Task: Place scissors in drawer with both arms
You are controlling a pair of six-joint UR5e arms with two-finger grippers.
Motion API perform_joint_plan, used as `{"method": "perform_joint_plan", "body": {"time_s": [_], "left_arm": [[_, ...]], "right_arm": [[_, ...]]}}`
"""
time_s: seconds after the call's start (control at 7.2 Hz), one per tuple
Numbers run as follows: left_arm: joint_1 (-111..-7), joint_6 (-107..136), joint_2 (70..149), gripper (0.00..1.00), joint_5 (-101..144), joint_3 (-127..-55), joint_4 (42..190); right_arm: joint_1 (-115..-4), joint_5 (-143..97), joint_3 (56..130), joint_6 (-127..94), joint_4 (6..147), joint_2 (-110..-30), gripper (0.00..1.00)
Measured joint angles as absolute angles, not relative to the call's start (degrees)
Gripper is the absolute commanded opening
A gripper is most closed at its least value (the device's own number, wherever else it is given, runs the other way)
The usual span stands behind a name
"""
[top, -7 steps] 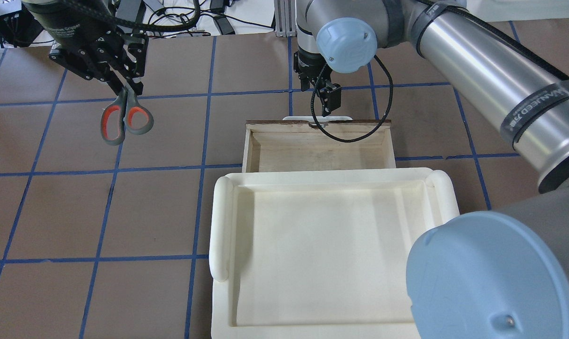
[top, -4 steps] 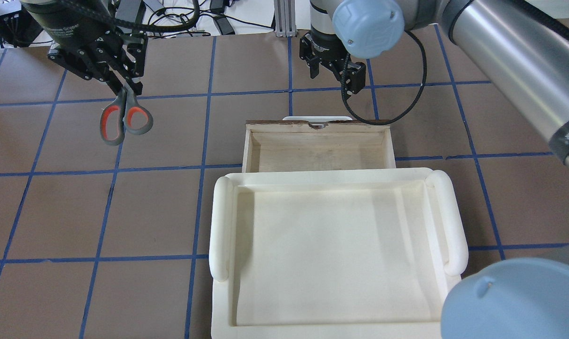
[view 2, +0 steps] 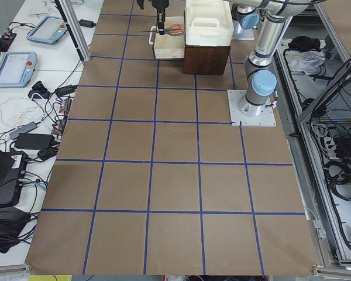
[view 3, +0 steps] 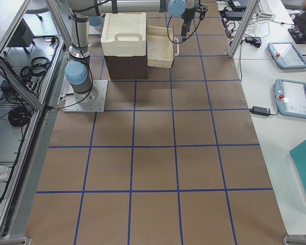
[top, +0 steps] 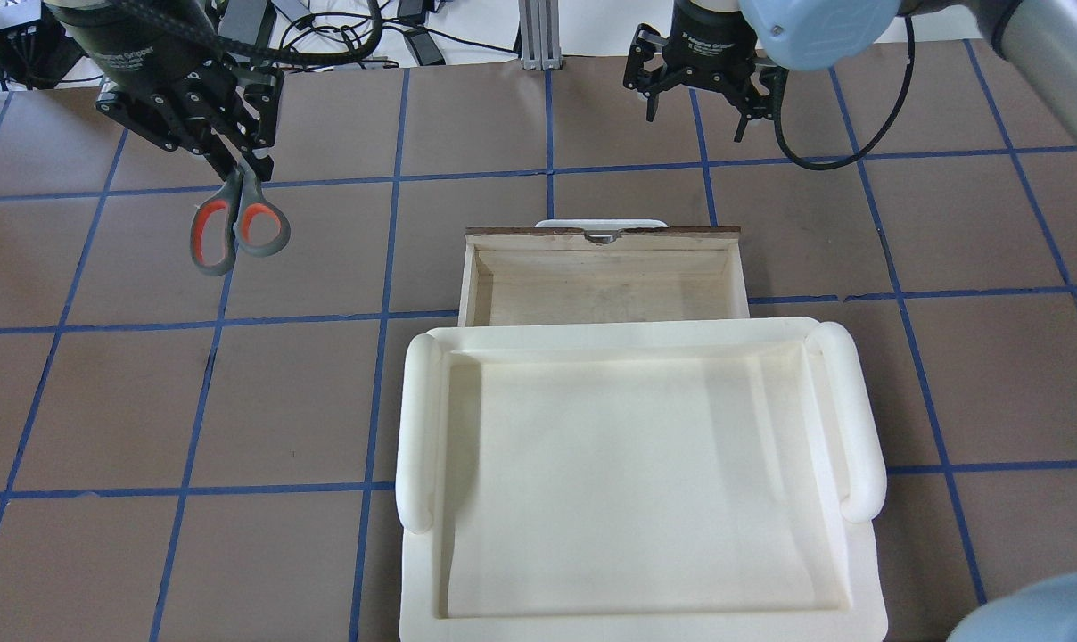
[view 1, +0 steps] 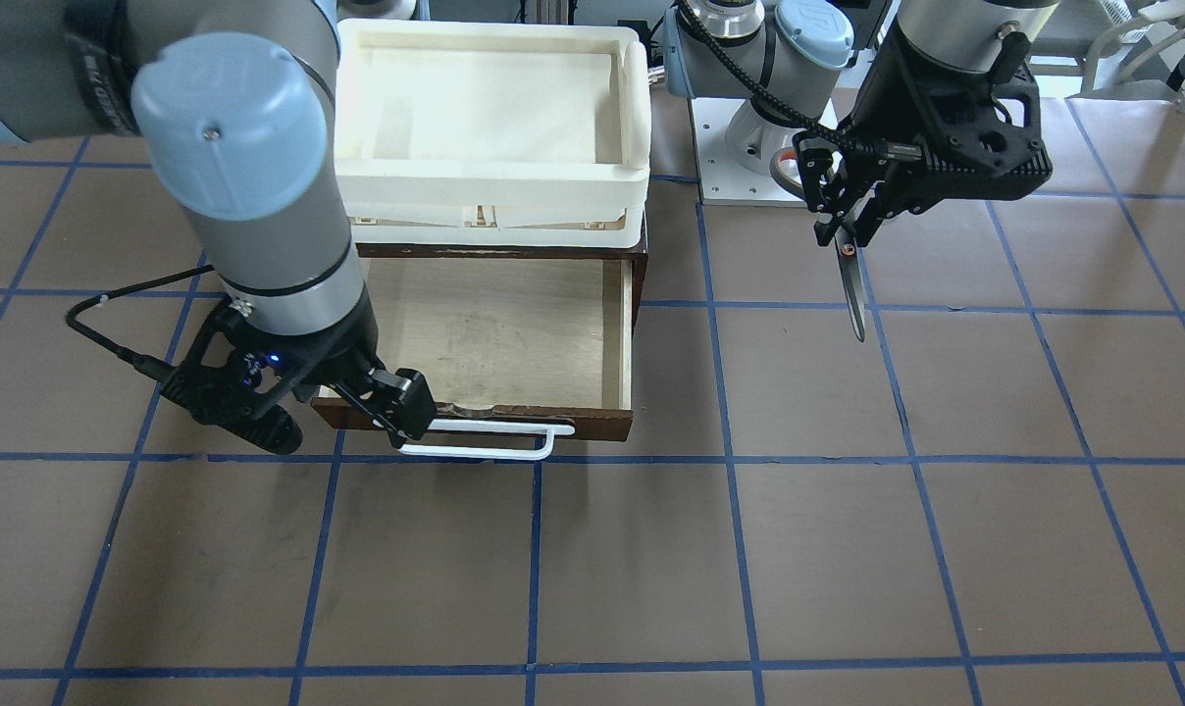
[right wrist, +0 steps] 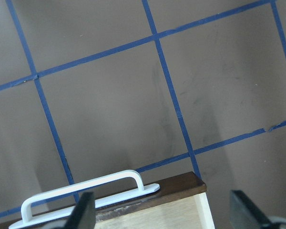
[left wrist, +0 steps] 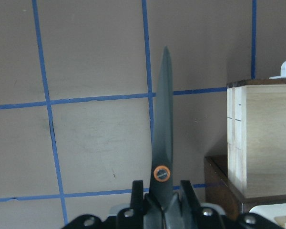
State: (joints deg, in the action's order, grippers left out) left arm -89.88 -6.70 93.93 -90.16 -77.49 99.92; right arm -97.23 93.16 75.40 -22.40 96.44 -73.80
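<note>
Scissors (top: 234, 207), clamped near the pivot by your left pincer (top: 235, 168) at upper left, could snag the drawer (top: 469, 283) wall if swung low; right pincer (top: 697, 123) gapes wide, empty.

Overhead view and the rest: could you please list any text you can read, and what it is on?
"Gripper": end of a white label on the left gripper body.
White print on the right gripper body: too small to read.
Print on a strap round the right arm: blurred.
</note>
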Motion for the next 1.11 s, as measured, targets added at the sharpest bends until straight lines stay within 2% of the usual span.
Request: {"method": "perform_joint_plan", "body": {"time_s": [0.56, 0.83, 1.11], "left_arm": [[-90.0, -47.6, 93.8, 0.14, -91.2, -80.6, 98.6], [-90.2, -70.9, 94.1, 0.1, -90.5, -81.2, 97.8], [-91.5, -81.7, 94.7, 0.08, -89.7, -81.2, 97.2]], "right_arm": [[-96.8, 93.4, 77.8, -15.7, 96.5, -77.6, 1.0], [-96.2, 93.4, 78.0, -14.7, 96.0, -78.4, 1.0], [-95.5, 93.4, 78.0, -13.5, 94.9, -78.8, 1.0]]}}
